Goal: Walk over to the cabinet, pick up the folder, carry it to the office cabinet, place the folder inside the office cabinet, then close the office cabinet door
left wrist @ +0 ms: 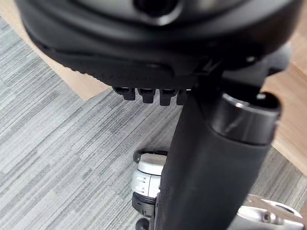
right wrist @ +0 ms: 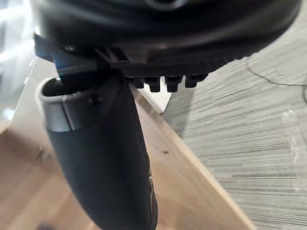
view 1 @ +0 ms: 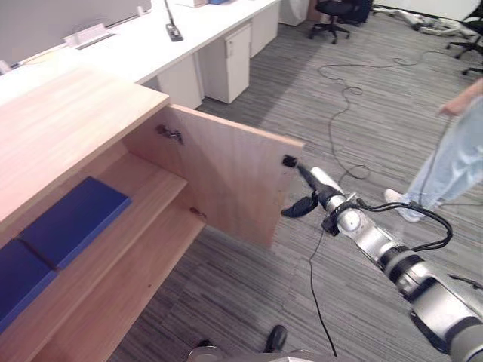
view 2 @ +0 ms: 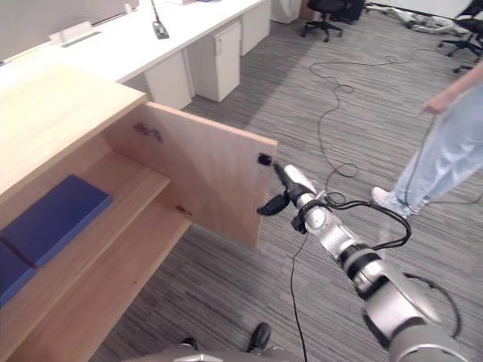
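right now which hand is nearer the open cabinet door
Right. The right hand touches the cabinet door at its top outer corner; the left hand hangs over the carpet beside a wooden panel, away from that corner.

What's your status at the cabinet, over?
Right hand open, at door's outer top corner. Left hand open, idle. Blue folder on shelf inside; door stands open. Person on floor beyond door.
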